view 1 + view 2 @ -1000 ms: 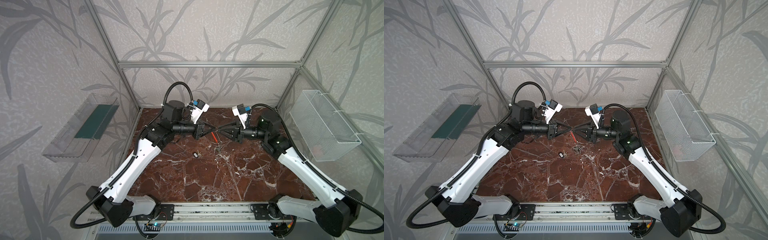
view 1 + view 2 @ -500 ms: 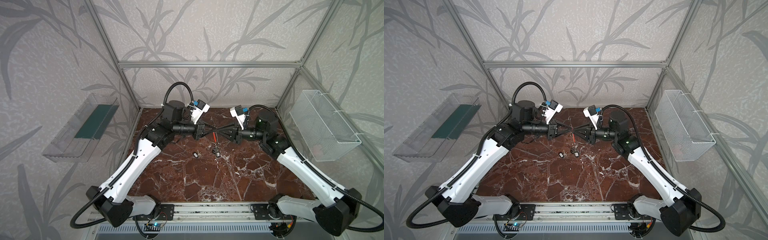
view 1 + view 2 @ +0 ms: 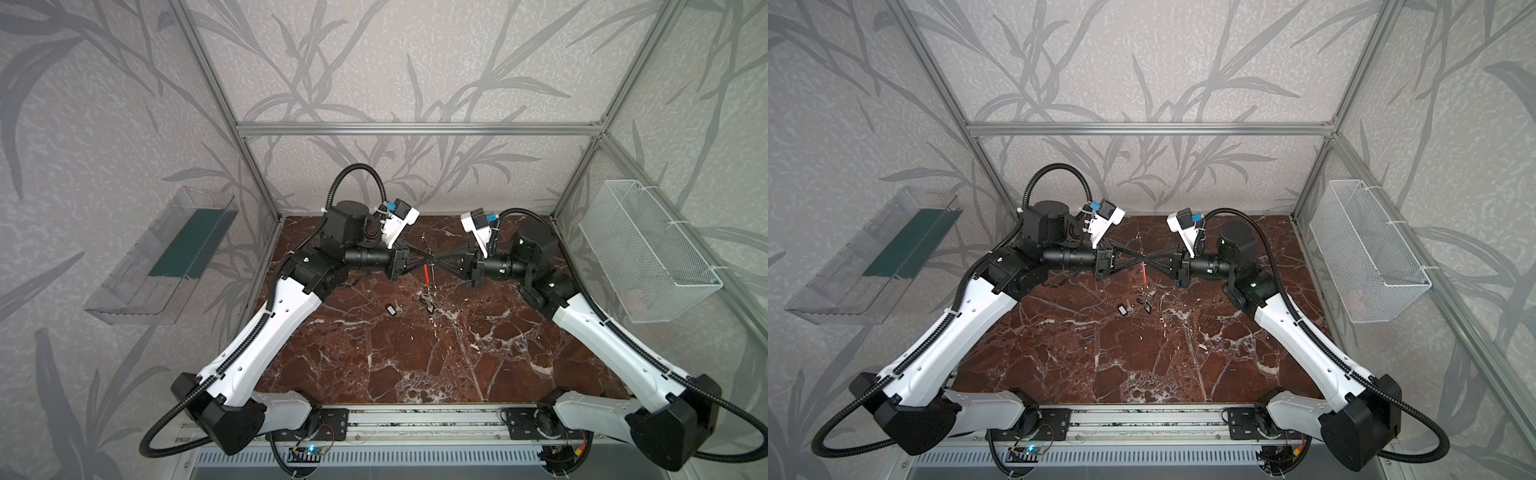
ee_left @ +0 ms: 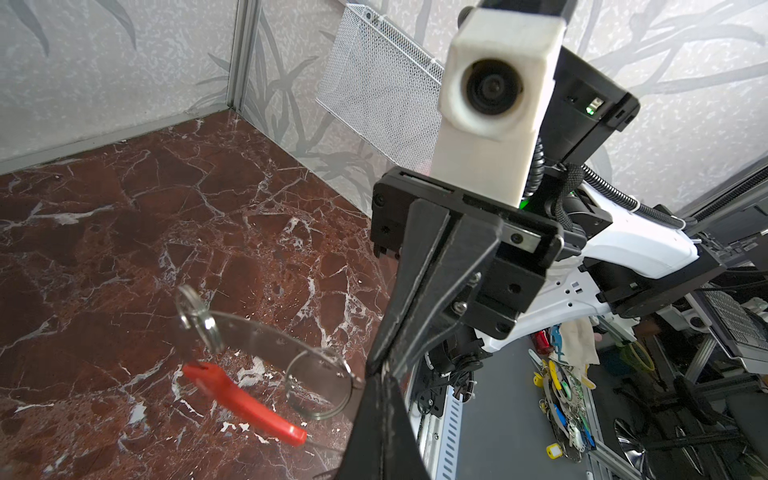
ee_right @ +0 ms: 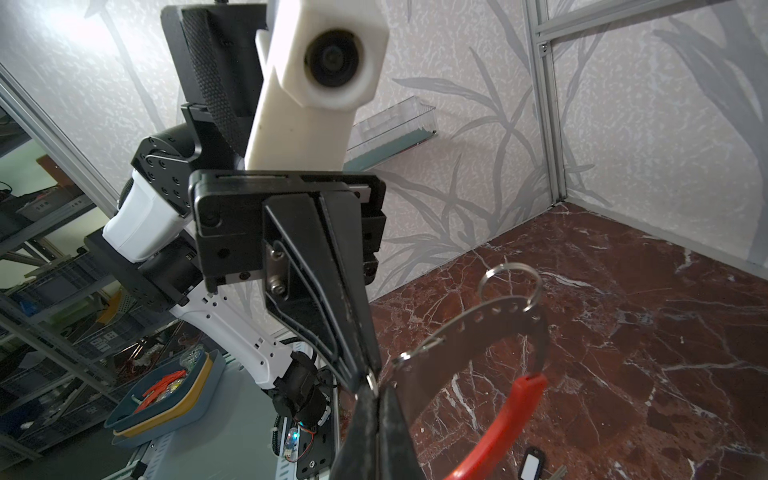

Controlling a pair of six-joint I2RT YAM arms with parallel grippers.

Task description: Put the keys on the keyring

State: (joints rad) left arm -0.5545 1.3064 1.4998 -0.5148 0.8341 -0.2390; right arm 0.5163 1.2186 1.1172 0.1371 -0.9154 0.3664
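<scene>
Both grippers meet tip to tip above the back middle of the marble table [image 3: 415,365]. The keyring [image 4: 266,340], a flat grey band with holes and a red arc [image 5: 498,428], hangs from that meeting point; its red arc shows in both top views [image 3: 426,272] [image 3: 1144,274]. My left gripper [image 4: 382,395] is shut on the band's end. My right gripper [image 5: 374,399] is shut on the same end, beside a small split ring [image 4: 320,386]. Another split ring [image 5: 511,286] hangs further along the band. One key with a black tag lies on the table below [image 3: 391,308] [image 3: 427,300]; another hangs from the keyring.
A white wire basket [image 3: 648,249] hangs on the right wall and a clear tray with a green base [image 3: 166,257] on the left wall. Metal frame posts stand at the back corners. The arms' base rail [image 3: 415,419] runs along the front edge.
My right gripper has closed at the left gripper's tips. The key seen just under the grippers has swung a little. The left arm has held still.
</scene>
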